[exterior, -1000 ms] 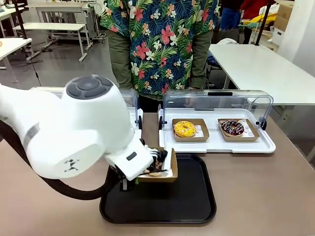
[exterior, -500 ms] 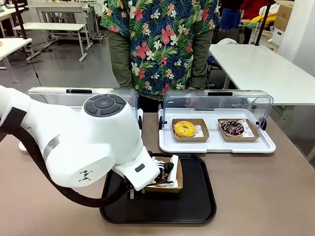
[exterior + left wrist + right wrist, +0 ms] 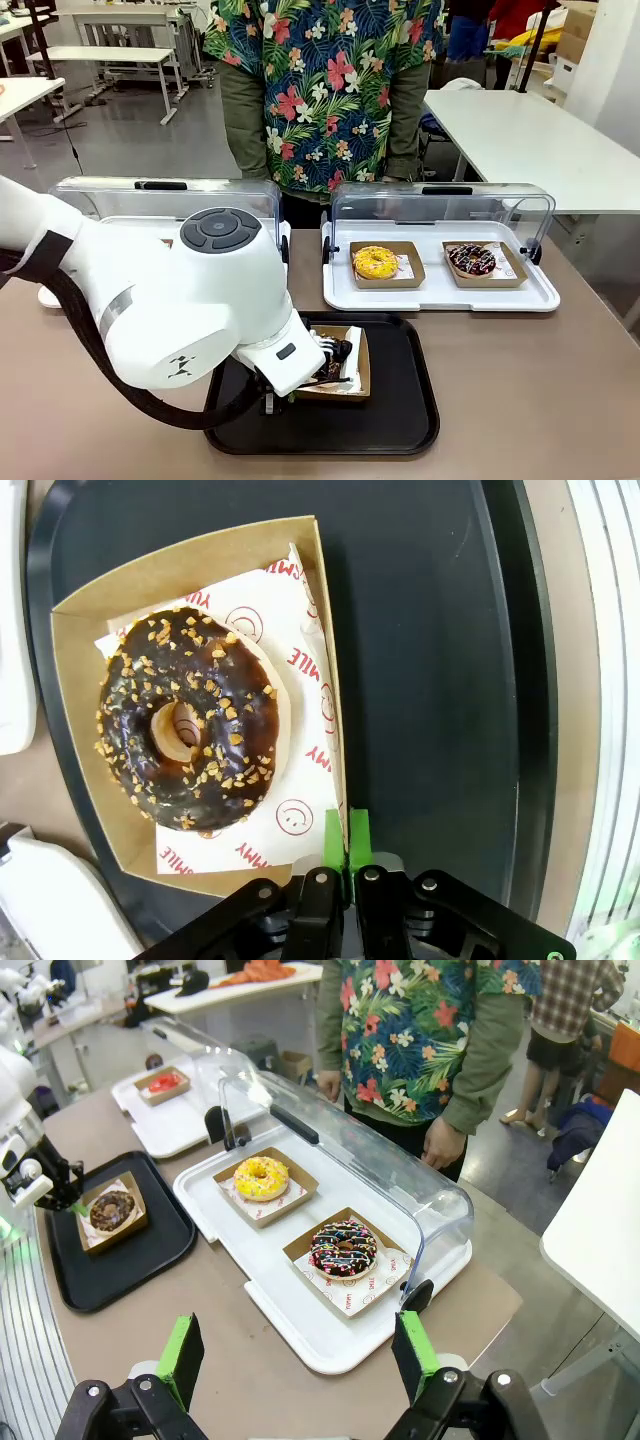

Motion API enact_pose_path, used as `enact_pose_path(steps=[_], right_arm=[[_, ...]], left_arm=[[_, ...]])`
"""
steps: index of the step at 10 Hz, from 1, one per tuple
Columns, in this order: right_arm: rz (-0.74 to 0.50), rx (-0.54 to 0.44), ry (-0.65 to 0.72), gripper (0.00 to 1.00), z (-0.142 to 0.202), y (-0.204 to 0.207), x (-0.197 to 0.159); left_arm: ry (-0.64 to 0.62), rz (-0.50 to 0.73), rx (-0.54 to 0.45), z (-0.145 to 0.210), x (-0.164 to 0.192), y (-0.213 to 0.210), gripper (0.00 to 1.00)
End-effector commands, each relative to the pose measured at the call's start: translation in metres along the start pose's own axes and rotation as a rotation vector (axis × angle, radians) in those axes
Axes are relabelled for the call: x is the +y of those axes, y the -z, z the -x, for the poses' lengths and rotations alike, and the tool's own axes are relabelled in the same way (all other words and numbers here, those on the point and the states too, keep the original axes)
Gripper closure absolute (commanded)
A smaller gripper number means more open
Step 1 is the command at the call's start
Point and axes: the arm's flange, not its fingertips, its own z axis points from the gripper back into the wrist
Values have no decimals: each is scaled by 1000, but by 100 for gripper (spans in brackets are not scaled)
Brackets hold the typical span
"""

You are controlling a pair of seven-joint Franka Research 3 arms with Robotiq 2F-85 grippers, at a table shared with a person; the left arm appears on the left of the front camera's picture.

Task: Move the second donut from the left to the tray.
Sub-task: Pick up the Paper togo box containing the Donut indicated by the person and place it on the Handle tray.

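The second donut from the left [image 3: 188, 718], chocolate-brown with light speckles, lies in its square cardboard holder [image 3: 75, 630] over the black tray [image 3: 430, 680]. My left gripper [image 3: 347, 842] is shut on the holder's side wall, green pads pressed together on the cardboard. In the front view the holder [image 3: 352, 372] sits level and low in the middle of the tray [image 3: 400, 420], half hidden under my left wrist; I cannot tell whether it touches. In the right wrist view the donut [image 3: 110, 1210] is far left, and my right gripper [image 3: 300, 1360] stands open, well away from it.
A white tray with an open clear lid [image 3: 440, 292] holds a yellow donut [image 3: 375, 262] and a sprinkled dark donut [image 3: 472, 259]. A second lidded white tray [image 3: 180, 1120] carries a red donut [image 3: 163, 1082]. A person [image 3: 320, 90] stands at the far edge.
My left arm has swung right and down over the tray. The holder, tilted and lifted a second ago, now sits level and lower in the tray's middle.
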Motion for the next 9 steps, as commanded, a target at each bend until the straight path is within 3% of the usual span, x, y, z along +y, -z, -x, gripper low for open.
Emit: enact_pose_path(steps=[1,2,3,4,6,7,9], right_arm=[[3,-33,-27,0,-3,0,-3],[3,-33,-27,0,-3,0,-3],[3,-33,-27,0,-3,0,-3],[3,-33,-27,0,-3,0,-3],[3,-33,-27,0,-3,0,-3],[3,-33,-27,0,-3,0,-3],[3,-33,-27,0,-3,0,-3]], left_arm=[[-24,5,4,0,1,5,98],[-22,3,12,1,0,4,45],[-24,1,15,0,0,4,43],[-22,3,18,0,0,2,0],[-38,-6,17,-1,0,-7,0],[-33,-16,16,-3,-1,-16,19],[-33,-33,23,-8,-2,-33,0]])
